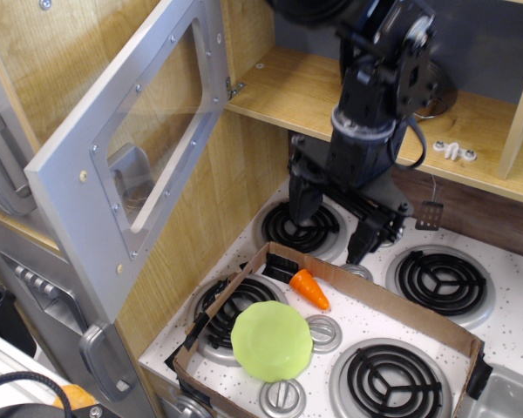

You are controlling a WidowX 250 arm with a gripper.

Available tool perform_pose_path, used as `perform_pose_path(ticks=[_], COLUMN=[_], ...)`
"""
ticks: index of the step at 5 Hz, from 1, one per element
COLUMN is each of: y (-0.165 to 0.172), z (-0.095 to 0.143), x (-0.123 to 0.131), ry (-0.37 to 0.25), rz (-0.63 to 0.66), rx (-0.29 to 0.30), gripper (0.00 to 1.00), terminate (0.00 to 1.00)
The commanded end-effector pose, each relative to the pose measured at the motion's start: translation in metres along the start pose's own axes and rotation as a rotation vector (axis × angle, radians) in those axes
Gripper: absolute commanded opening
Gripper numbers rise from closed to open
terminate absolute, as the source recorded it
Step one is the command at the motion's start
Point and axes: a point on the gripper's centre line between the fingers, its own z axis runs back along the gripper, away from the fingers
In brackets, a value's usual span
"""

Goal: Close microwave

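Note:
The microwave is a wooden-floored cubby (305, 87) at the top of the toy kitchen. Its grey door (131, 148) with a clear window hangs wide open to the left, swung out toward me. My black gripper (331, 222) hangs below the cubby over the back burners, to the right of the door. Its two fingers (302, 202) are spread apart and hold nothing. It does not touch the door.
A steel pot (431, 91) sits in the cubby, partly hidden by my arm. A cardboard tray (436, 326) on the stovetop holds an orange carrot (310, 288) and a green plate (271, 340). Grey cabinet doors (0, 165) stand at the left.

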Motion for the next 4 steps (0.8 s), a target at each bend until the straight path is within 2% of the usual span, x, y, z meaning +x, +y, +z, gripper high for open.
perform_pose_path(ticks=[1,2,4], y=[0.04,0.062,0.09], z=[0.057,0.071,0.101], x=[-0.009,-0.025,-0.05], ry=[0.03,0.072,0.124], rz=[-0.113,-0.187,-0.281], rx=[0.062,0.091,0.211], gripper=[1.0,1.0,1.0], terminate=[0.0,0.0,0.0])
